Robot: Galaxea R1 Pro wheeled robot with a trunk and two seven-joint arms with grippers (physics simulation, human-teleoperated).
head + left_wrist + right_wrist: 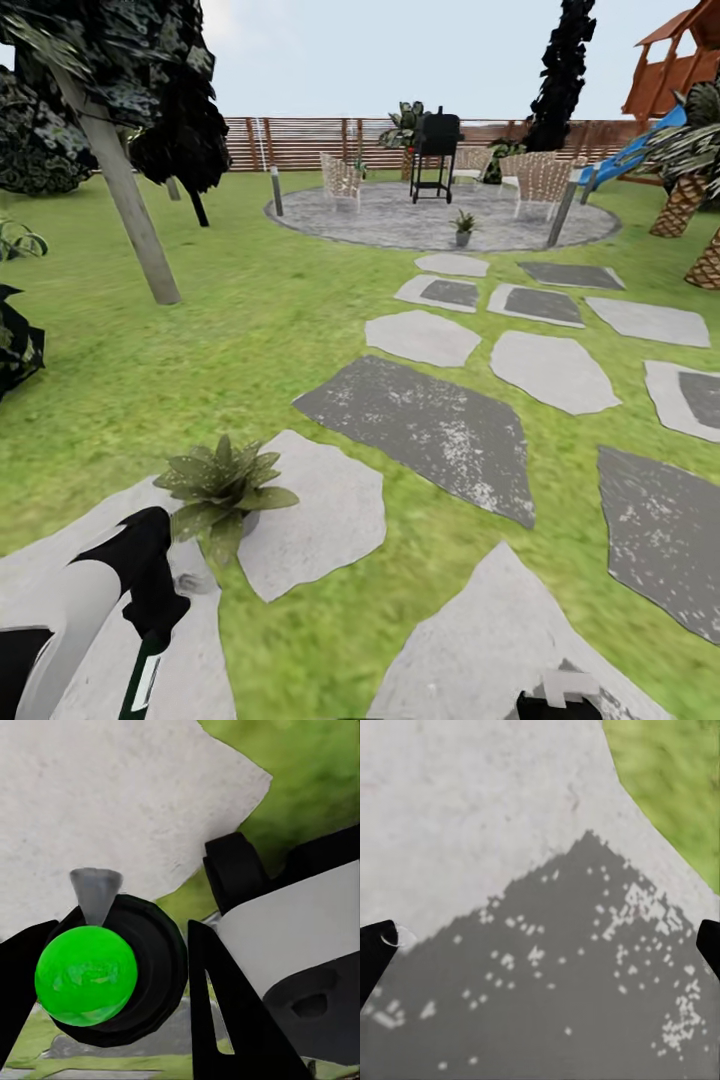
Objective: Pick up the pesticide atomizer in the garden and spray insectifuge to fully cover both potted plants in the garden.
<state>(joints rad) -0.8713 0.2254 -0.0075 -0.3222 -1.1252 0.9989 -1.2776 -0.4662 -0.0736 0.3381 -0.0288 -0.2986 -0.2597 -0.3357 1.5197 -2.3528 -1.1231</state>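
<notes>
Head view: the left gripper (150, 628), black-fingered at the end of a white and black forearm, is showing at the near left over a pale grey stepping stone (330, 520); the slim dark green pesticide atomizer with its white label (143, 682) is sitting in its fingers, long axis running near-to-far and slightly tilted, though which end carries the nozzle cannot be told here; the nearer potted plant, a rosette of pointed green leaves in a low grey pot (222, 487), is lying just beyond and slightly right of that gripper, so the left arm is the nearer one; the second, alike potted plant (463, 224) is standing far off on the round grey paved patch (400, 222), well apart.

Left wrist view: the black fingers (225, 1020) are closing round the atomizer's black round body (154, 967), seen end-on with a bright green spot and a grey conical nozzle (95, 891) aiming at the pale stone.

Right wrist view: the right gripper's (540, 941) black fingertips (376, 945) are standing wide apart, holding nothing, over a mottled dark-and-pale stone (547, 982).
</notes>
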